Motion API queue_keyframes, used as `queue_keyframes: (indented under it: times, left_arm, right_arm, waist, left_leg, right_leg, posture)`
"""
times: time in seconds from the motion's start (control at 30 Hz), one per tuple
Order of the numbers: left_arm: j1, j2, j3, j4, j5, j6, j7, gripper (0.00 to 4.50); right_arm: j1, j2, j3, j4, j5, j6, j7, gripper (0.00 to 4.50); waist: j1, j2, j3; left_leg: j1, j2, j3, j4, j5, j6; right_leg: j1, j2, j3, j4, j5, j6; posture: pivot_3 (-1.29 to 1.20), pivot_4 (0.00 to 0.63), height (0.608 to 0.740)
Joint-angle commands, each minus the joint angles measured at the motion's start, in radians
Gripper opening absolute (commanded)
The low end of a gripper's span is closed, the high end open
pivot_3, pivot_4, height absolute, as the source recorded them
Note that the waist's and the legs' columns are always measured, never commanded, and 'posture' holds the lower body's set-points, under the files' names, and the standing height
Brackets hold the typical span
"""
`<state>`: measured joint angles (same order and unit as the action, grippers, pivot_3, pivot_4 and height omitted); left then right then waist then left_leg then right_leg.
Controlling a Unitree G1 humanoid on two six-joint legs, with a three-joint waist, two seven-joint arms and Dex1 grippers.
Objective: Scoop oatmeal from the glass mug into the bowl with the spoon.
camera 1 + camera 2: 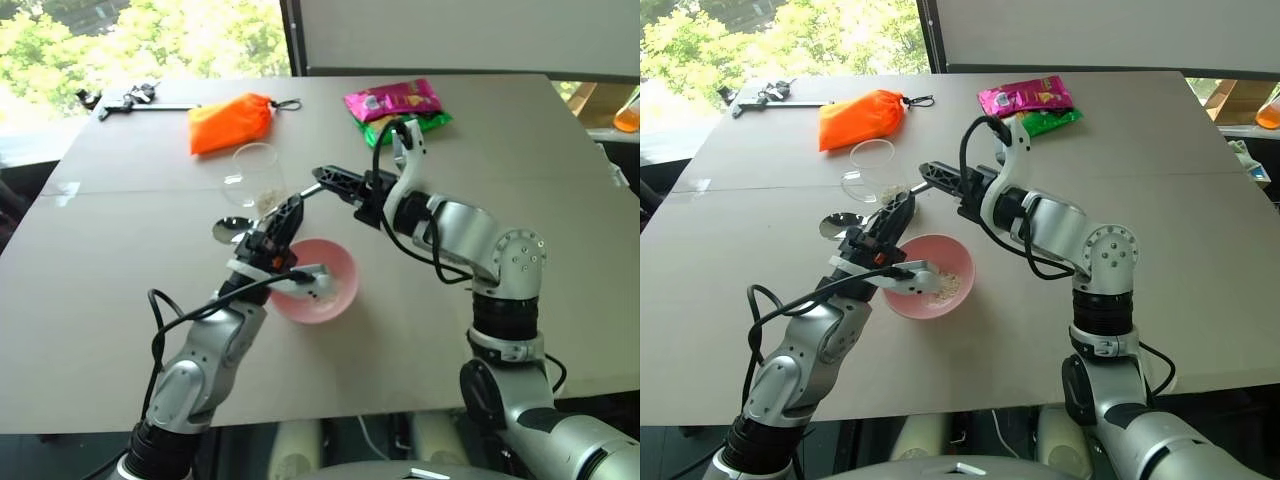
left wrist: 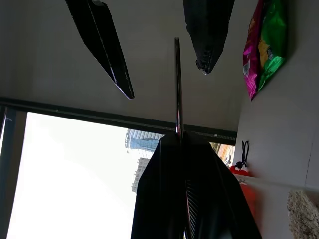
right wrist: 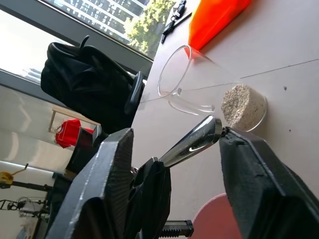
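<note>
left tool (image 1: 892,215) clamped on spoon (image 1: 840,223) handle | pink bowl (image 1: 950,262) beside it holds some oatmeal (image 1: 944,286) | right tool (image 1: 940,177) apart, straddling handle tip | glass mug (image 1: 872,172) beyond, oatmeal left | handover underway

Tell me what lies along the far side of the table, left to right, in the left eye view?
Black tool → orange pouch → pink and green snack packets.

- Head stereo pair looks forward and down over the table (image 1: 120,330)
- Each wrist camera peers closely along its own fingers; both share the spoon (image 3: 192,142) handle
</note>
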<state>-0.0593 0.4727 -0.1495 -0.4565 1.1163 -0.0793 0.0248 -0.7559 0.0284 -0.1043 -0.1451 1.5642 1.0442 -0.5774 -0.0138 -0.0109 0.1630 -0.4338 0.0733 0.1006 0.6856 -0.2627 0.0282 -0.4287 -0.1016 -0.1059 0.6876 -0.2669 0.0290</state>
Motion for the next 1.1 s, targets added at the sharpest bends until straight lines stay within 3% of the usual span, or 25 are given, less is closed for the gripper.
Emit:
queue_keyframes:
  times: [0.03,0.07,0.53,0.9,1.1]
  left_arm:
    - [-0.006,-0.012,-0.006,-0.021,0.011,-0.004,0.008,0.0]
    - [-0.005,-0.015,-0.005,-0.023,0.01,-0.004,0.007,0.0]
    - [-0.004,-0.031,-0.01,-0.021,-0.042,-0.017,-0.01,0.0]
    - [-0.013,-0.039,-0.012,-0.018,-0.05,-0.022,-0.027,0.0]
    - [-0.003,-0.073,-0.002,-0.014,-0.121,-0.011,-0.037,0.0]
  right_arm:
    - [-0.027,0.0,0.018,-0.019,0.031,-0.029,0.002,0.7]
    - [-0.03,0.0,0.021,-0.018,0.029,-0.034,0.003,0.1]
    - [-0.056,0.012,0.034,0.015,-0.044,-0.117,0.043,0.1]
    - [-0.091,0.142,0.019,0.085,-0.131,-0.232,0.038,0.1]
    - [-0.097,0.177,0.02,0.106,-0.158,-0.295,0.04,0.1]
  waist:
    - [0.0,0.0,0.0]
    - [0.0,0.0,0.0]
    - [-0.001,0.0,0.0]
    - [0.0,0.0,0.0]
    - [-0.001,-0.001,-0.001]
  left_leg:
    - [0.0,0.0,0.0,0.0,0.0,0.0]
    - [0.0,0.0,0.0,0.001,0.0,0.0]
    - [0.001,0.0,0.0,0.003,0.0,0.0]
    - [0.0,0.0,0.0,0.003,0.0,0.0]
    - [0.0,0.0,0.001,0.004,0.0,0.0]
  right_leg:
    - [0.0,0.0,0.001,0.001,0.0,0.0]
    - [-0.001,0.0,0.001,0.001,0.0,0.0]
    - [-0.004,0.0,0.005,0.007,0.0,0.0]
    - [-0.005,0.0,0.005,0.008,0.0,0.0]
    - [-0.005,-0.001,0.006,0.008,0.0,0.0]
  posture:
    - [0.0,0.15,0.696]
    - [0.0,0.15,0.696]
    - [0.0,0.15,0.696]
    - [0.0,0.15,0.696]
    - [0.0,0.15,0.696]
